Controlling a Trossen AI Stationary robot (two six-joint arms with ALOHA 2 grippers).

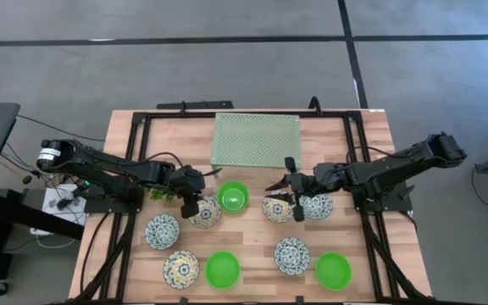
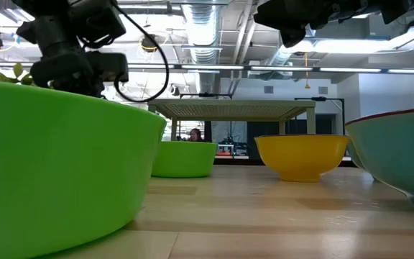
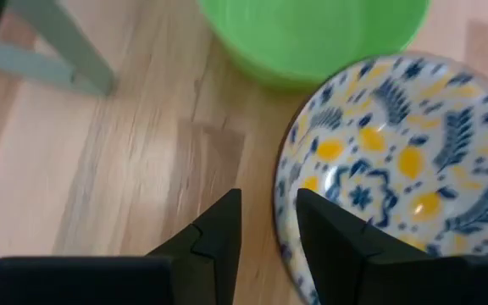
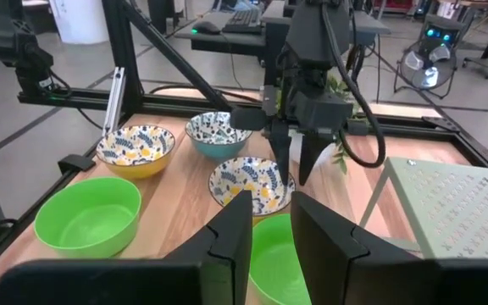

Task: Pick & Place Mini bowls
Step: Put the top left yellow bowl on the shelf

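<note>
Open astride the rim of a floral mini bowl (image 1: 204,212), the left gripper (image 1: 191,206) has one finger inside and one outside, right beside a green bowl (image 1: 233,196) on the wooden surface (image 1: 252,254). The right gripper (image 1: 296,206) hangs between two patterned bowls with fingers slightly spread, gripping nothing I can see.

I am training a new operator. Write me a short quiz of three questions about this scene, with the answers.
1. How many plain green bowls are in the high view?
2. True or false: a bowl stands on top of the perforated rack.
3. The left gripper is at: A) a green bowl; B) the rim of a patterned bowl; C) the plant.

Key: 1. Three. 2. False: no bowl is on the rack. 3. B.
</note>
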